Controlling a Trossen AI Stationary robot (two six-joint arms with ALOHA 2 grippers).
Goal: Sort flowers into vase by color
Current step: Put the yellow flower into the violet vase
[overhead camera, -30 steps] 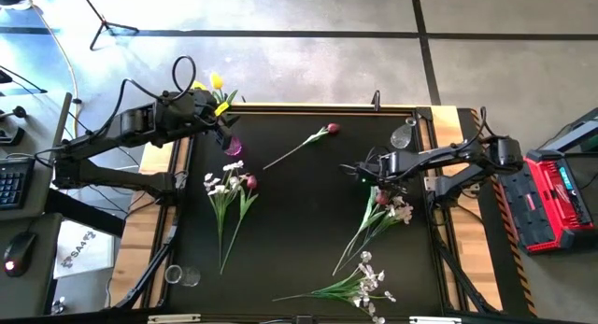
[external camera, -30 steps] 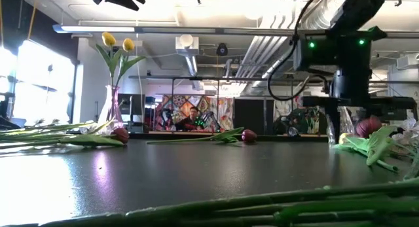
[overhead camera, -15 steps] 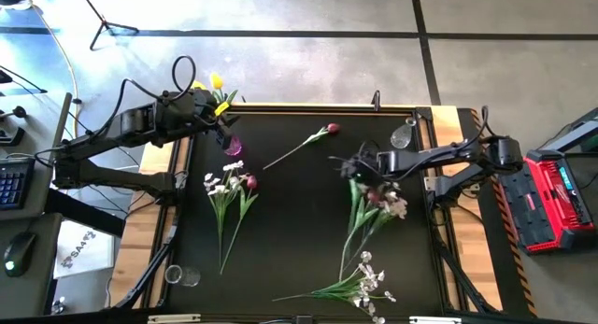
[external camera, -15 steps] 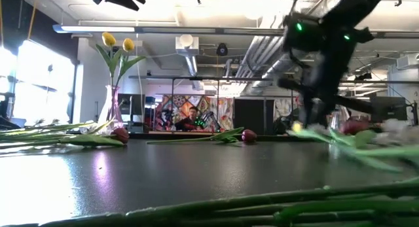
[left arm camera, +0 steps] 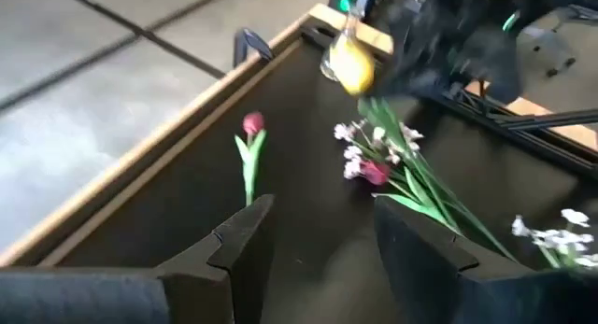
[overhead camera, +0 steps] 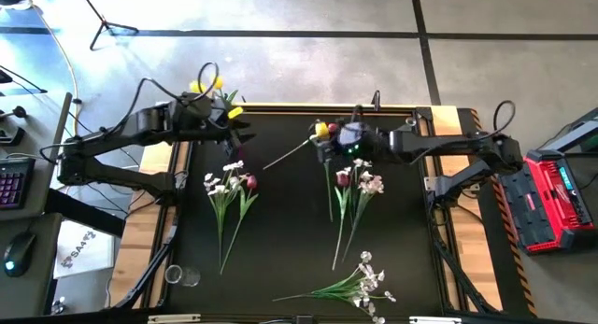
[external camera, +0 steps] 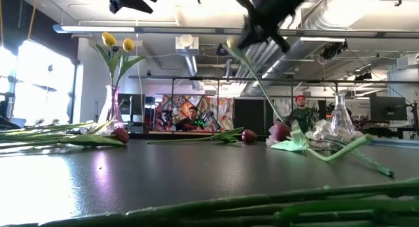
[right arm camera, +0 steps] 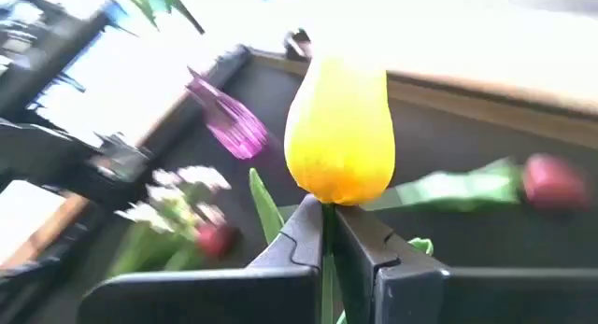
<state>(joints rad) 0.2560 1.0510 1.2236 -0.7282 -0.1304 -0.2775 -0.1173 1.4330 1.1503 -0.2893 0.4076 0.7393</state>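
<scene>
My right gripper [overhead camera: 329, 137] hovers over the table's far middle, shut on a yellow tulip [external camera: 230, 42] whose bloom [right arm camera: 341, 137] sits just ahead of its fingertips. My left gripper [left arm camera: 318, 240] stands open and empty at the far left, above the pink vase [external camera: 112, 106]. That vase [right arm camera: 229, 123] holds two yellow tulips [overhead camera: 206, 83] upright. A red tulip [left arm camera: 252, 126] lies flat on the mat at the far middle. A red tulip with white sprays [overhead camera: 360, 186] lies below my right gripper. Another such bunch [overhead camera: 229, 189] lies at the left. My right gripper pinches the yellow tulip's stem just under the bloom [right arm camera: 325, 221] between its two fingers. The fingers slant down from the table's right. The bloom is lifted well clear. The stem [external camera: 258, 86] slants down toward the bunch on the mat; where its lower end rests I cannot tell.
A clear glass vase [overhead camera: 404, 135] stands at the far right corner, and a small glass [overhead camera: 182, 275] at the near left. White sprays [overhead camera: 360, 285] lie along the near edge. A raised rim [overhead camera: 308, 107] borders the black mat. People show in the room beyond.
My right gripper has taken a yellow tulip out of the right-hand bunch and swung up and toward the far left with it. The bloom is now lifted clear, and the rest of that bunch has slid left and farther away. My left gripper has shifted slightly.
</scene>
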